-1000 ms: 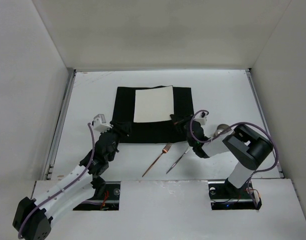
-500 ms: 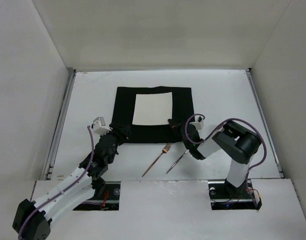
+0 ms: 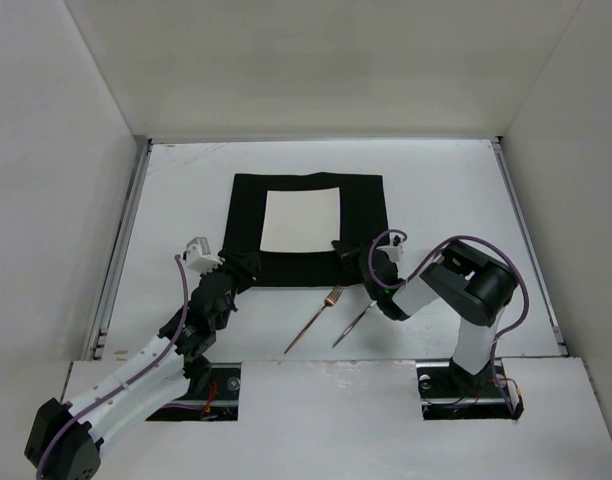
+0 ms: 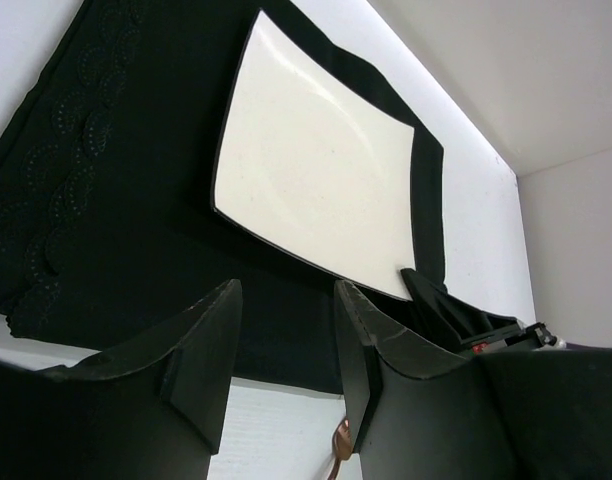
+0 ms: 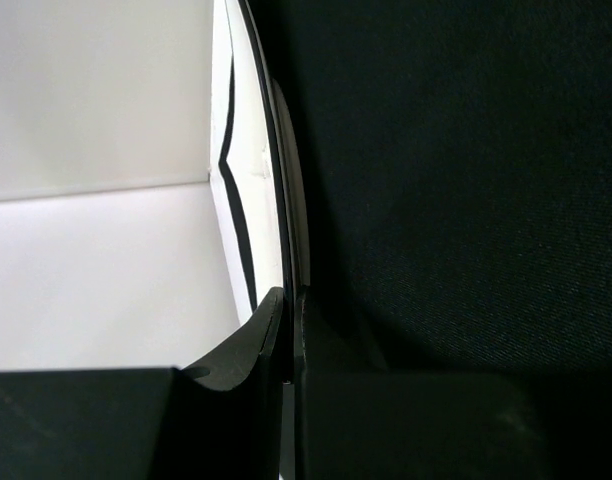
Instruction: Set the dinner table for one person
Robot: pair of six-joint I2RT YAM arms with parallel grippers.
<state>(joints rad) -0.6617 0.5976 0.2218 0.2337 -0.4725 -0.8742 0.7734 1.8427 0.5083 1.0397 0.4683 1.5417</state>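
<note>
White walls (image 3: 286, 70) enclose the matte dinner table (image 3: 456, 190); left pincer (image 4: 286, 305) parted, right pincer (image 3: 344, 250) nipping plate (image 3: 300, 220).

Left arm (image 3: 136, 365) and right arm (image 3: 476, 345) have white links, seemingly matte black joints and looping purple cables (image 3: 182, 285).

Dinner table (image 3: 176, 190) open beside mat (image 3: 248, 205), cutlery (image 3: 314, 322) blocking near middle
</note>
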